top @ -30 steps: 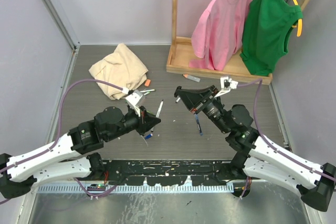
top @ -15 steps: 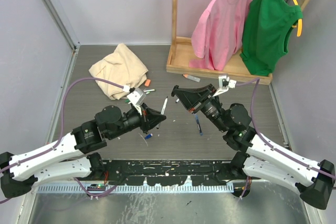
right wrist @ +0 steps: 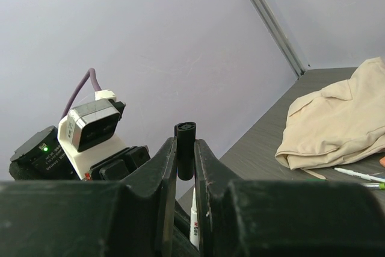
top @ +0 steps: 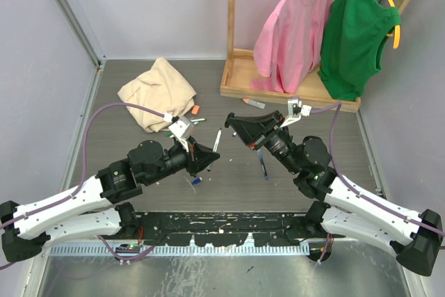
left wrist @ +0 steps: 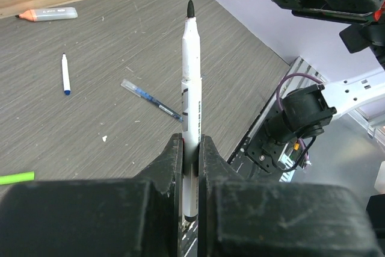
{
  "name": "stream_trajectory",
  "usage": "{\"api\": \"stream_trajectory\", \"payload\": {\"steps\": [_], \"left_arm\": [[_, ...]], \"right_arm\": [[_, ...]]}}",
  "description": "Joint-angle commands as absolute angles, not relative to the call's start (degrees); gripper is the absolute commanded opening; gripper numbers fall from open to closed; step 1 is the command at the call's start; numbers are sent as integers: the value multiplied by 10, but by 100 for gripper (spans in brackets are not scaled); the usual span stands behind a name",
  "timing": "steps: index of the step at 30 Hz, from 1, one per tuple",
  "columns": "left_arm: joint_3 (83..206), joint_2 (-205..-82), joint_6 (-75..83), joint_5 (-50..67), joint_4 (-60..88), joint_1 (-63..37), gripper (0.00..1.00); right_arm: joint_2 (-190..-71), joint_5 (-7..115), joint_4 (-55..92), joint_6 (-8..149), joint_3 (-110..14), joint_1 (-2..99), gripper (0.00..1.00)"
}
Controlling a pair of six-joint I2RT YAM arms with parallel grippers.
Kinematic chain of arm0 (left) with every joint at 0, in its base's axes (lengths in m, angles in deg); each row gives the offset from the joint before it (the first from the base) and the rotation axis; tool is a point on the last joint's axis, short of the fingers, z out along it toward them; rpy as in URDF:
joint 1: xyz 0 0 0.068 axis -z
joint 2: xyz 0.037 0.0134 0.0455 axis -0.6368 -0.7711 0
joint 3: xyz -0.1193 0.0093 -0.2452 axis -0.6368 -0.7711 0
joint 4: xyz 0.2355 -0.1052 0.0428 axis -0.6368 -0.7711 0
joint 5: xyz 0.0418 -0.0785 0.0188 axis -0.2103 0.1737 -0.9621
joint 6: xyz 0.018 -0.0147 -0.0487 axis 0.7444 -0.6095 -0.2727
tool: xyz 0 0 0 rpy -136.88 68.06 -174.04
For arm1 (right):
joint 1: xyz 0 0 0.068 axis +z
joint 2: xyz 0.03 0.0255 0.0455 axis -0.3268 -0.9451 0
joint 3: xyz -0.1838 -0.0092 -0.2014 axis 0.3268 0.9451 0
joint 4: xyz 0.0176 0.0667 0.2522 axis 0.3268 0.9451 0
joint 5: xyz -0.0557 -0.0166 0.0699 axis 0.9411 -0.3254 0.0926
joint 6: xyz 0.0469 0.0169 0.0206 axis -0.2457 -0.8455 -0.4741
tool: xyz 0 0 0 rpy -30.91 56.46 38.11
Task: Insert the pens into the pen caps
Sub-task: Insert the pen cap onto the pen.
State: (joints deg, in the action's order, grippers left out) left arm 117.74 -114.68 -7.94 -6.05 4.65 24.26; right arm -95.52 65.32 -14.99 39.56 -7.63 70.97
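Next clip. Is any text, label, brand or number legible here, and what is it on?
Nothing reads clearly.
White pen in the left pincer: dark print on the barrel, too blurred.
Grey marker: faint print, too small.
Right wrist view: red print on a white barrel, unreadable.
Black pen cap in the right pincer: no print visible.

Left gripper (top: 206, 157) with pen (left wrist: 190, 70) facing right gripper (top: 233, 122) with cap (right wrist: 185, 134) above table (top: 229, 186), loose pen (top: 263, 165) lying under right arm, cloth (top: 156, 92) behind at left, rack (top: 236, 78) with hanging shirts (top: 295, 26) behind at right
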Motion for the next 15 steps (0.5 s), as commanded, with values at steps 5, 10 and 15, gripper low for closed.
{"api": "stream_trajectory", "payload": {"steps": [5,10,15], "left_arm": [[1184,-1134,-84,-70,65,246,0],[1181,-1132,-82,-62,68,245,0],[1181,-1131,-82,-59,69,246,0]], "right_arm": [[-966,656,-178,386,-114,708,0],[-979,651,-176,380,-122,708,0],[-986,643,-175,378,-125,708,0]]}}
